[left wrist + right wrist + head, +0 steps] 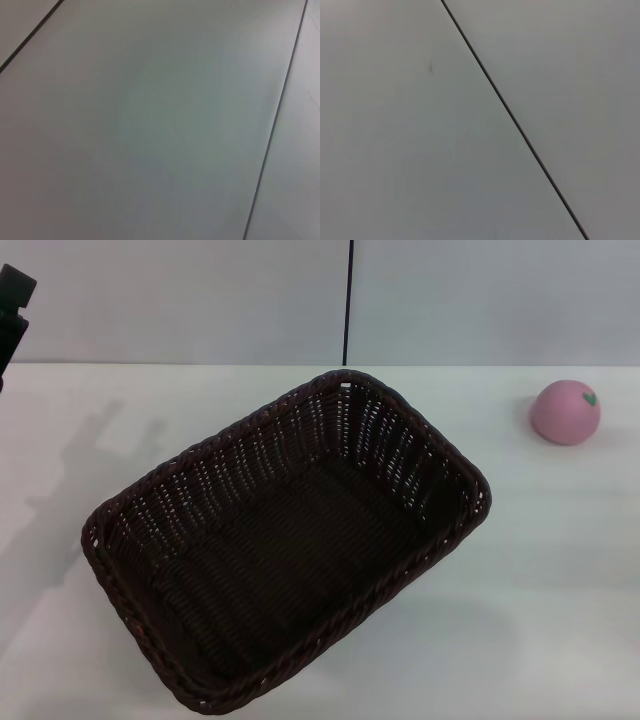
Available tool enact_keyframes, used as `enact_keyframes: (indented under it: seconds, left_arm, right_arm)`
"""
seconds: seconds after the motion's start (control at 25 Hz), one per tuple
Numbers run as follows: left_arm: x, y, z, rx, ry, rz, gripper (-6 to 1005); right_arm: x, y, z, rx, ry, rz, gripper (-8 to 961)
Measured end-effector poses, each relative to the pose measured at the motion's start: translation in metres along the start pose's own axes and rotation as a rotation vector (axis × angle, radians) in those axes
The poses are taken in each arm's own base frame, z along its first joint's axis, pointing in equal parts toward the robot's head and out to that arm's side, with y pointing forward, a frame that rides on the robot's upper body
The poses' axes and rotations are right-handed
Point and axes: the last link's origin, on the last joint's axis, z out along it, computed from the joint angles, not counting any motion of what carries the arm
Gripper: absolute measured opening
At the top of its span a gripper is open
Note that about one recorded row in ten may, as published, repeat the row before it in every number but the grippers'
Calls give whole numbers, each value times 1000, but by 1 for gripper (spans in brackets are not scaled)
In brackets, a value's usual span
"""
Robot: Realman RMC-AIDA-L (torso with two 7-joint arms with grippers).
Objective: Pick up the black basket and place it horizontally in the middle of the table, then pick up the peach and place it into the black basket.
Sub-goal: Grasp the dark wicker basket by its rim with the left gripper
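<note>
Nearest the robot, the black basket [285, 545] sits empty on the white desk [560, 570], taking up the middle of the head view. Its long axis does not run straight across: it lies on a diagonal, the near end toward the robot's left, the far end reaching back and to the right. Judged from this, the first step is not finished, as the basket is roughly central but has yet to be squared up horizontally.

Farther back and well off to the right lies the peach [566, 412], alone on the desk and well apart from the basket's far corner. It is on the right arm's side, so that arm looks the likelier one for the fruit, while the basket's near end is closer to the left.

At the far left edge a dark part of the left arm [14, 302] is raised, clear of the desk; its gripper is partly open. The right gripper is out of the head view. Both wrist views show only the pale grey wall [395, 150] with dark seams.
</note>
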Motion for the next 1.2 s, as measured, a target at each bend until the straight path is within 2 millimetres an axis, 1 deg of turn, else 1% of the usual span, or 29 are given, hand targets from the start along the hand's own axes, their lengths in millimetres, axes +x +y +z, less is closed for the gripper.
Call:
enact_keyframes:
  seconds: [0.32, 0.56, 0.76, 1.04, 1.08, 1.16, 1.2]
  left_arm:
    - [2, -1, 0, 4, 8, 0, 778]
    - [4, -2, 0, -1, 10, -5, 777]
    - [7, -3, 3, -36, -13, -43, 775]
    - [27, -11, 18, -139, -84, -116, 774]
    - [34, -14, 24, -170, -135, -141, 774]
    - [37, -17, 27, -180, -163, -153, 773]
    - [47, -25, 35, -194, -248, -181, 773]
  right_arm:
    - [1, 1, 0, 0, 1, 2, 464]
    - [2, 0, -1, 4, 3, 6, 465]
    - [3, 1, -2, 8, 8, 11, 465]
    - [5, 0, -2, 16, 16, 13, 465]
    - [5, 0, -2, 16, 16, 13, 465]
    - [5, 0, -2, 16, 17, 14, 465]
    - [5, 0, -2, 16, 17, 16, 465]
